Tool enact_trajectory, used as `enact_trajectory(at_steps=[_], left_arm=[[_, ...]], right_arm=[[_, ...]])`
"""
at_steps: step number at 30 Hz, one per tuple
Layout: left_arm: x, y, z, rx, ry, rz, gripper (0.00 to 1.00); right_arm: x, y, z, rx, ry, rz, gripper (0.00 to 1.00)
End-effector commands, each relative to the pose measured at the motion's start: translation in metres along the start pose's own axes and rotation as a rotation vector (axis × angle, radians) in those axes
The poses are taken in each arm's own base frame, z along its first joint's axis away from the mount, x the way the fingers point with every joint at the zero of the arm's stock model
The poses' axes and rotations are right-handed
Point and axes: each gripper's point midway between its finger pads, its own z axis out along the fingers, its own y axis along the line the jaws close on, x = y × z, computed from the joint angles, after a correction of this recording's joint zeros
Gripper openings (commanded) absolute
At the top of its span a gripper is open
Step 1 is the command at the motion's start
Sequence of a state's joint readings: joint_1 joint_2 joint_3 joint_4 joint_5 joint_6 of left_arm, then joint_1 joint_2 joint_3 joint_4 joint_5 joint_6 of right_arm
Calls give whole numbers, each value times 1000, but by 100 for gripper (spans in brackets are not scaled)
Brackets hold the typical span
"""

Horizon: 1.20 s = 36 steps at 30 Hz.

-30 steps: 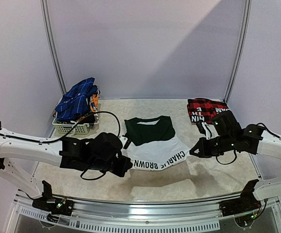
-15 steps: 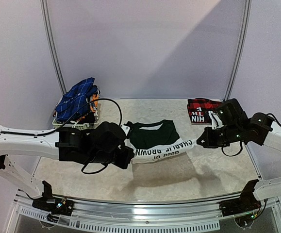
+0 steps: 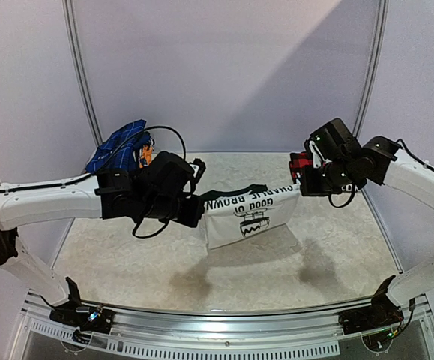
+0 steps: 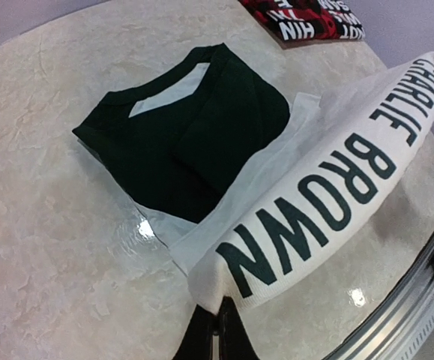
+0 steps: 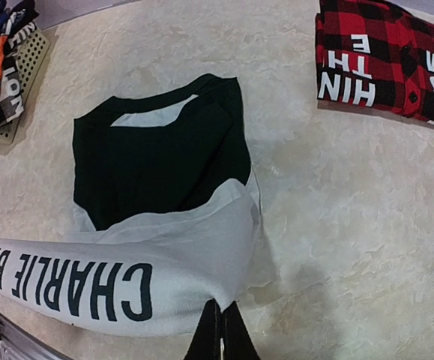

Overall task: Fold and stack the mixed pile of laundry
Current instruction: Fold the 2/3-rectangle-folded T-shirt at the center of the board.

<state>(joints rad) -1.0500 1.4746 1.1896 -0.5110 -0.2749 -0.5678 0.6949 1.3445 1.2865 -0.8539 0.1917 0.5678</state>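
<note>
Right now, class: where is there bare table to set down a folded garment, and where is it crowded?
Free: the near strip of table, before the white T-shirt; the gap between it and the plaid shirt. Crowded: centre, back-left basket.

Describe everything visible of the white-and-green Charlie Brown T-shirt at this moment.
The T-shirt is soft cloth, white with a dark green chest and neckline and "CHARLIE BROWN" lettering near the hem. Its green top lies flat on the table; the hem is lifted, stretched between the left gripper and right gripper, both shut on it.
</note>
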Motion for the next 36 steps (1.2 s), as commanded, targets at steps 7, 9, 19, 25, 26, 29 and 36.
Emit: enact_trajectory(at_steps=[7,9,19,25,26,29,36], left_arm=[[-31,44,34,-47,49,-18,0],[-37,50,42,-44,56,-28,0],[-49,80,81,-51,98,-78,0],[-44,98,110,-59,139,-105,0],[-43,101,115,-60,147,-109,0],[-41,110,127,-65,161,-121,0],[-40,120,148,-59,187,-141,0]], right_arm=[[-61,-23,36,110,-19,-1,0],[-68,-22,48,104,-5,-1,0],[-89,-22,99,83,51,-4,0],[-88,-29,137,85,103,12,0],[-89,-28,141,80,104,14,0],[-91,-29,154,75,114,17,0],[-93,-29,182,67,144,19,0]])
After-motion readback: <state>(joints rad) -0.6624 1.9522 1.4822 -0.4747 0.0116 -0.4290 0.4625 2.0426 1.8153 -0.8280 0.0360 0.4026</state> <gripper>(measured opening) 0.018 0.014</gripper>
